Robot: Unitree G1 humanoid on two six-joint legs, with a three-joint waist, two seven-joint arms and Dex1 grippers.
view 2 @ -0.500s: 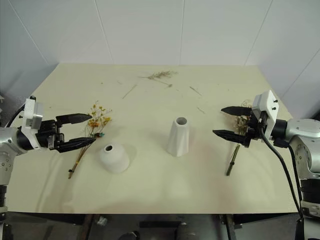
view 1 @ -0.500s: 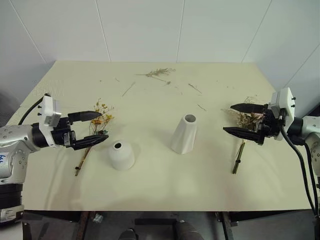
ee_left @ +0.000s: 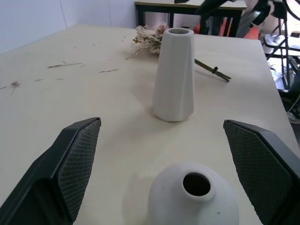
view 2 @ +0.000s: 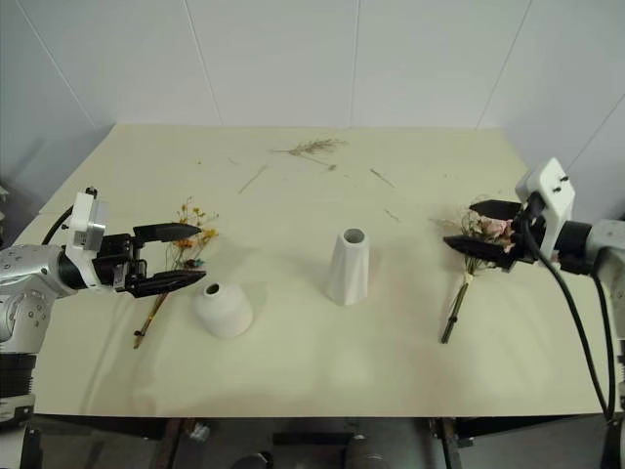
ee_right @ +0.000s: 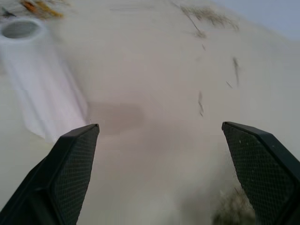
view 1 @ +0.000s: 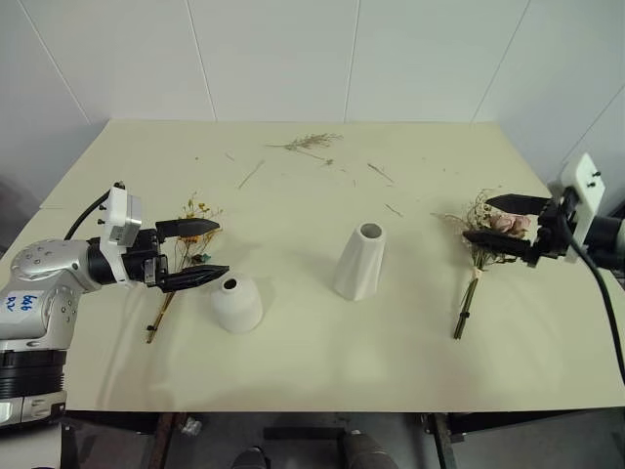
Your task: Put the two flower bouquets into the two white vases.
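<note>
White panelled walls were seen behind a pale cream table (view 1: 322, 352) with a smooth matte top. Two matte white vases were noted standing upright on it, well apart: a short squat dome vase (view 1: 236, 304) and a taller tapered cone vase (view 1: 360, 262). Each had a small round opening, and nothing was seen inside either. A sparse bouquet (view 1: 186, 256) of thin stems and small yellow-orange blossoms was found lying flat beside the dome vase. A fuller bouquet (view 1: 482, 242) of pink roses and beige grasses lay near the table's right side. The left gripper (view 1: 203, 252) was held wide over the sparse bouquet, gripping nothing. The right gripper (view 1: 483, 221) was spread wide above the fuller bouquet's head. Loose dried twigs (view 1: 308, 143) were scattered at the far side.
</note>
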